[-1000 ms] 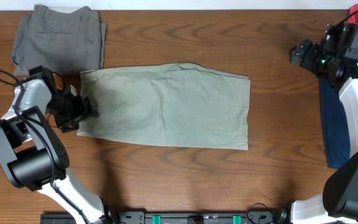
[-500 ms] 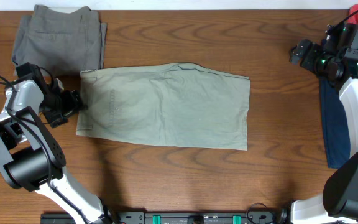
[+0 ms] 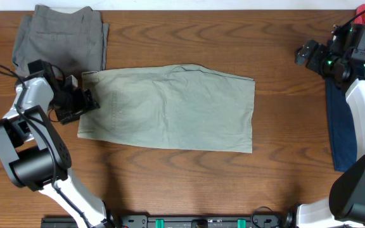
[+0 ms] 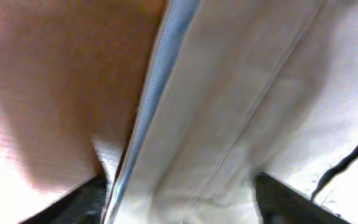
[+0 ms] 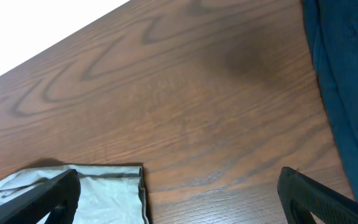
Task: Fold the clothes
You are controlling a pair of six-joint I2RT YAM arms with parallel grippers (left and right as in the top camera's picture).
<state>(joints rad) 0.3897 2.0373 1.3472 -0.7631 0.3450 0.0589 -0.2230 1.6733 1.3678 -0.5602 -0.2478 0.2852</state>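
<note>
The pale khaki-green shorts (image 3: 170, 107) lie folded flat mid-table, waistband to the left. My left gripper (image 3: 86, 101) is at their left edge. In the left wrist view its jaws (image 4: 185, 202) are spread wide with the waistband fabric (image 4: 241, 93) between them, not clamped. Darker grey shorts (image 3: 59, 38) lie folded at the back left. A navy blue garment (image 3: 338, 126) lies at the right edge, partly under my right arm. My right gripper (image 3: 304, 56) is open and empty above bare table at the back right. Its wrist view (image 5: 179, 193) shows the khaki corner (image 5: 104, 193) and the navy cloth (image 5: 347, 81).
The wooden table (image 3: 170, 183) runs bare along the front, and between the khaki shorts and the navy garment. The grey shorts nearly touch the khaki shorts' back-left corner. The table's far edge (image 5: 55, 37) shows in the right wrist view.
My left gripper drew back to the left off the khaki shorts, then came right again to their waistband edge. The right arm and the garments have not moved.
</note>
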